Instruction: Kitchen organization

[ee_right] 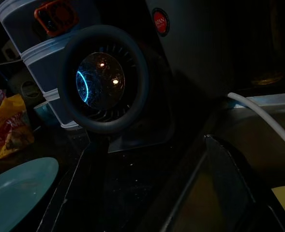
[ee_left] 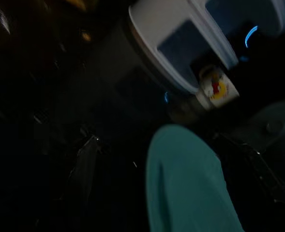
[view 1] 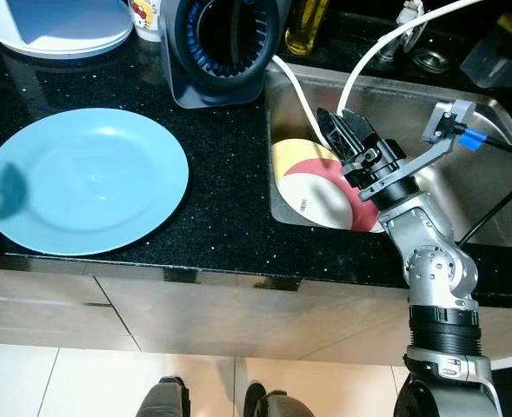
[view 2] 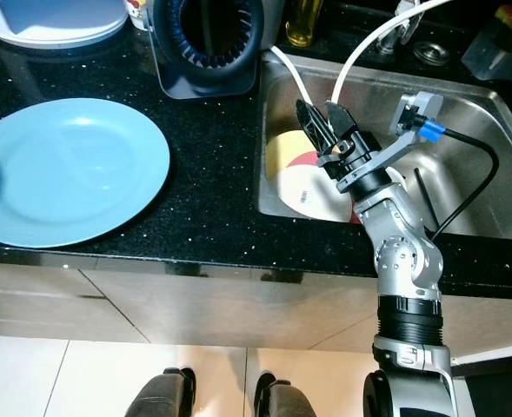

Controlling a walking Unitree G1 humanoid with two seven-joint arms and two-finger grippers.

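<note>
Closest to me, down at the bottom, a person's two feet (view 1: 212, 400) stand on pale floor tiles in front of the cabinet fronts (view 1: 151, 308). The right arm rises from the lower right, its silver joints stacked up over the counter edge, and bends in over the steel sink (view 1: 490, 217).

The right gripper (view 1: 341, 130) hangs over the near left part of the basin with its two long black fingers spread apart, holding nothing. Directly under and just in front of it lies a cream plate with a red patch (view 1: 312, 187), leaning in the left corner of the sink against the near wall. The fingertips point toward the back, clear of the plate. A white hose (view 1: 373, 48) curves down from the back into the basin beside the gripper.

To the left, on the black speckled counter (view 1: 221, 174), a large light blue plate (view 1: 86, 178) lies flat, well apart from the sink. The left wrist view is dark and blurred, yet the same blue plate shows in it, so the left gripper hangs somewhere near there; its fingers are too dim to judge.

Farther back, a dark blue fan-like appliance (view 1: 225, 43) stands at the sink's far left corner. Beyond it are a white container (view 1: 60, 26), a small printed cup (view 1: 145, 17) and a bottle of yellow liquid (view 1: 306, 26).
</note>
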